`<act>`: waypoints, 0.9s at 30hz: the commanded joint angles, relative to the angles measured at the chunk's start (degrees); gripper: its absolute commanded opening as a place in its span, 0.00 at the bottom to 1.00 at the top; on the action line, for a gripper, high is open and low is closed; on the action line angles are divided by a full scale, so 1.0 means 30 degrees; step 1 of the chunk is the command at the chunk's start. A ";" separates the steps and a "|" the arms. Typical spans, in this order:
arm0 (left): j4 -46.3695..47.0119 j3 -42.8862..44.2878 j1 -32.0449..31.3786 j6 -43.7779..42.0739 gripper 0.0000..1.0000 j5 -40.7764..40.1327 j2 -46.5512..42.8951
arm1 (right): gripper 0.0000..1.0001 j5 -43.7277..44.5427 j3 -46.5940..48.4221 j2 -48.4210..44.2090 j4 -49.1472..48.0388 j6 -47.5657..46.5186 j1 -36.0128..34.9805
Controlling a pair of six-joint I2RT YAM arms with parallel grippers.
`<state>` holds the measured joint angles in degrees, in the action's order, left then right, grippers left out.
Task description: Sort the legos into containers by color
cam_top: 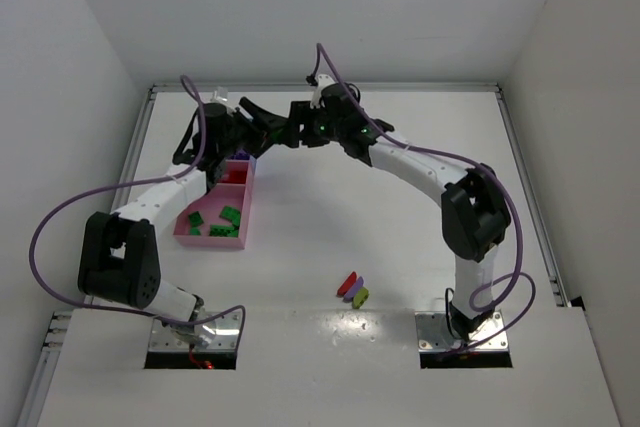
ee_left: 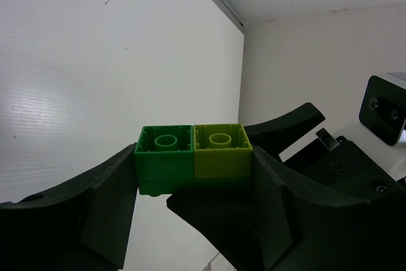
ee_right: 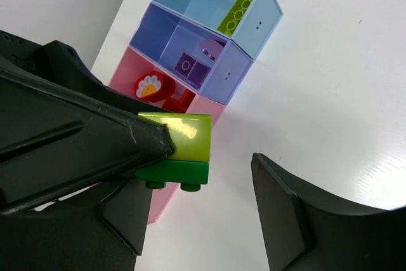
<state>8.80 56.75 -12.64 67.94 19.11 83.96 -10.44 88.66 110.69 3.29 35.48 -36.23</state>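
While my two arms meet over the far middle of the tabletop (cam_top: 420, 237), there's decent room. The trays (ee_right: 250, 20) hug the left side, and open white surface runs right to the side rail.

My left end effector (ee_left: 193, 176) is clamped on a stacked block (ee_left: 193, 153), one finger flat on each end. It's one green brick and one yellow-green brick side by side on a green base, all glossy, boxy plastic. My right end effector (ee_right: 212, 163) has its fingers apart around that same block, with a clear gap on the right side.

Counts:
- The light blue tray has one yellow-green brick (ee_right: 238, 9).
- The darker blue tray has two purple bricks (ee_right: 189, 66).
- The small pink tray has red pieces (ee_right: 150, 85).
- The big pink tray (cam_top: 212, 241) has about four green bricks (cam_top: 230, 214).
- Three loose bricks sit near, mid-tabletop, touching in a row: red (cam_top: 347, 280), purple (cam_top: 355, 288) and yellow-green (cam_top: 362, 296).
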 commanded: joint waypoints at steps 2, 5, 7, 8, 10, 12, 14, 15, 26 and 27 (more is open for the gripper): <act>0.1020 -0.1014 -0.0268 0.0641 0.00 0.1890 -0.0625 | 0.62 0.0901 0.1791 0.0307 -0.1800 -0.0137 0.0299; 0.1372 -0.1280 -0.0268 0.1023 0.00 0.2064 -0.0625 | 0.59 0.1106 0.2289 0.0485 -0.1975 -0.0139 0.0474; 0.1606 -0.1454 -0.0268 0.1198 0.00 0.2066 -0.0625 | 0.59 0.1106 0.2467 0.0485 -0.1975 -0.0139 0.0474; 0.1841 -0.1456 -0.0268 0.1374 0.00 0.2269 -0.0625 | 0.58 0.1106 0.2641 0.0485 -0.1975 -0.0139 0.0474; 0.2107 -0.1632 -0.0268 0.1640 0.00 0.2445 -0.0451 | 0.57 0.1106 0.2643 0.0660 -0.2180 -0.0313 0.0474; 0.2486 -0.1806 -0.0268 0.1845 0.00 0.2447 -0.0449 | 0.55 0.0932 0.2817 0.0660 -0.2180 -0.0489 0.0474; 0.2487 -0.1982 -0.0268 0.2019 0.00 0.2623 -0.0449 | 0.54 0.0930 0.2819 0.0660 -0.2356 -0.0664 0.0474; 0.2661 -0.1984 -0.0268 0.2021 0.00 0.2623 -0.0449 | 0.52 0.0930 0.2819 0.0660 -0.2356 -0.0666 0.0474; 0.2839 -0.2364 -0.0268 0.2021 0.00 0.2623 -0.0449 | 0.21 0.0930 0.2995 0.0660 -0.2532 -0.1953 0.0474; 0.2839 -0.2364 -0.0268 0.2021 0.00 0.2623 -0.0449 | 0.18 0.0930 0.2995 0.0660 -0.2532 -0.1955 0.0474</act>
<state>18.57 51.40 -12.25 74.13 18.85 83.90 -12.75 93.03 112.77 5.56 30.15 -36.62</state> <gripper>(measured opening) 0.688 0.392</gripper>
